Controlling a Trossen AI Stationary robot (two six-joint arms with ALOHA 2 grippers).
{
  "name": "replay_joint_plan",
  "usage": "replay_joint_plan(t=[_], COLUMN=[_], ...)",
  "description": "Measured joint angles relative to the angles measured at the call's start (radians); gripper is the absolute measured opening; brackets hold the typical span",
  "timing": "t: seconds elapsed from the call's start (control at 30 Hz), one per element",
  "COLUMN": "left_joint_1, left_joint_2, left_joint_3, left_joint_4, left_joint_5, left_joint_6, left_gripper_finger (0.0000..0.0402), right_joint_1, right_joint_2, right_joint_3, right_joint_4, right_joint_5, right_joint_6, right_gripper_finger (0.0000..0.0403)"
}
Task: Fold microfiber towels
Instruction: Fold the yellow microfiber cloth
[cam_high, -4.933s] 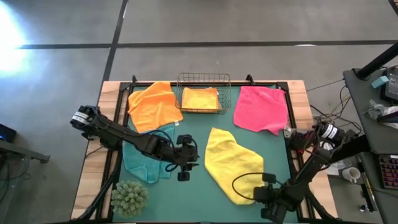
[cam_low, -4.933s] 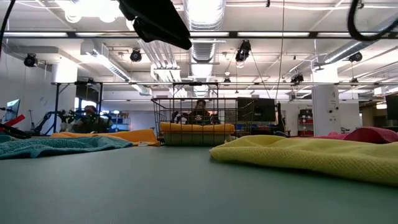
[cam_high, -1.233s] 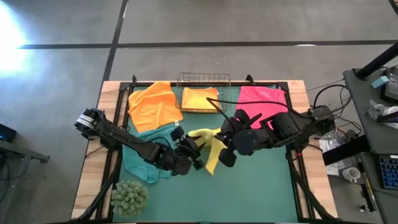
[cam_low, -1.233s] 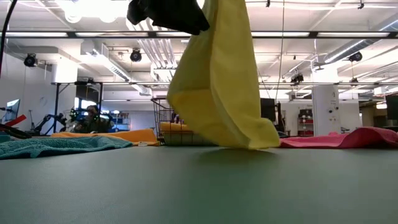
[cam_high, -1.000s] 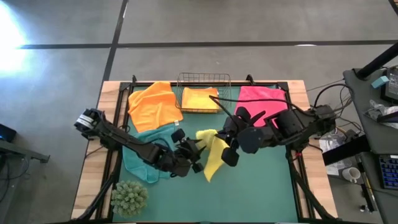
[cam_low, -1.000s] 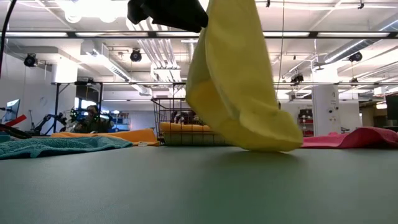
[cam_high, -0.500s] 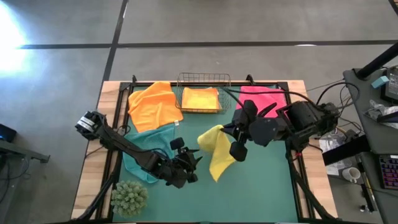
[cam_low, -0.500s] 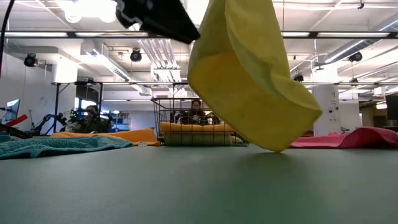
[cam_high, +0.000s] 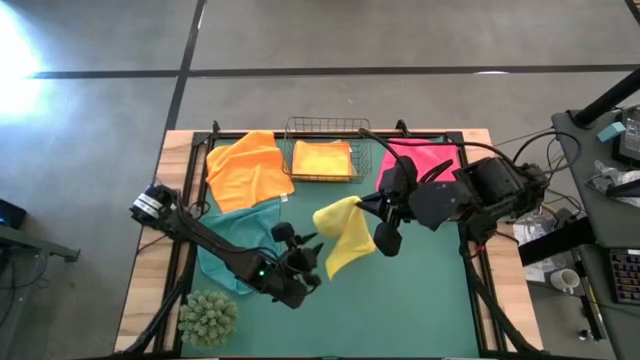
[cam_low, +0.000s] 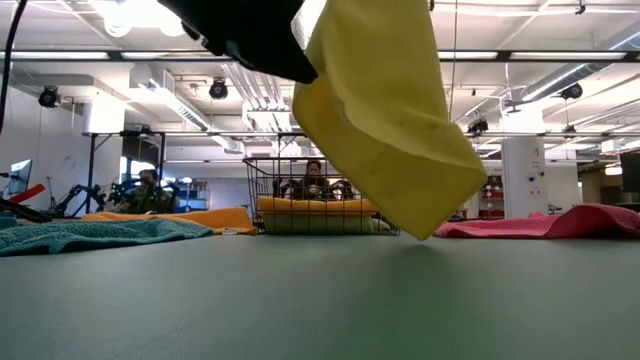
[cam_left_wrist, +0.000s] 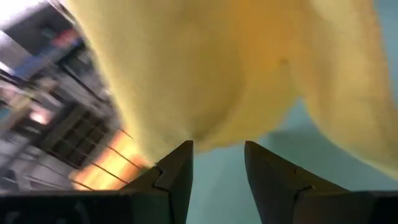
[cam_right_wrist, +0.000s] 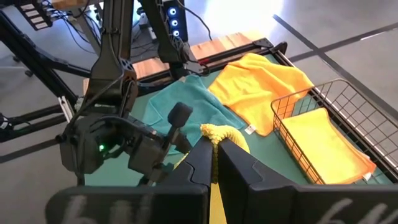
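A yellow towel (cam_high: 340, 238) hangs over the middle of the green mat from my right gripper (cam_high: 368, 212), which is shut on its top. In the low view the yellow towel (cam_low: 385, 120) droops in folds, its lowest tip just over the mat. Whether the tip touches, I cannot tell. My left gripper (cam_high: 305, 258) stands open on the towel's near-left side. In the left wrist view the yellow towel (cam_left_wrist: 224, 68) fills the picture just ahead of my left gripper (cam_left_wrist: 217, 155), with nothing between the fingers. My right gripper pinches a bunched bit at the top of the yellow towel (cam_right_wrist: 216, 132) between its two fingers. The fingers come slanting down from the table's right side. The cloth hangs slack below them; one layer or several, I cannot tell.
An orange towel (cam_high: 248, 170) lies spread at the far left and a teal one (cam_high: 232, 240) under the left arm. A pink towel (cam_high: 420, 165) lies at the far right. The wire basket (cam_high: 328, 150) holds a folded orange towel. A green spiky ball (cam_high: 208, 318) sits near left.
My right gripper has risen a lot and moved toward the table's far edge, carrying the yellow towel, which has swung with it. My left gripper has moved a little toward the far edge and rolled about its axis. It stays open.
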Motion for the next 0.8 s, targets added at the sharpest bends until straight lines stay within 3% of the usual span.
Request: replay_joint_plan(t=[0.1,0.47,0.8], left_joint_1=[-0.006,-0.003,-0.005], left_joint_2=[0.001,0.025,0.034], left_joint_3=[0.000,-0.003,-0.012], left_joint_4=[0.020,0.046,0.119], left_joint_5=[-0.018,-0.021,0.058], left_joint_6=[0.066,0.043,-0.558], left_gripper_finger=[0.0129,0.0129,0.0129], right_joint_1=[0.000,0.000,0.000], right_joint_2=[-0.001,-0.008,-0.013], right_joint_3=[0.000,0.000,0.011], right_joint_4=[0.003,0.006,0.005], right_joint_5=[0.000,-0.001,-0.007], right_joint_6=[0.002,0.001,-0.018], right_gripper_finger=[0.0008,0.0008,0.0008])
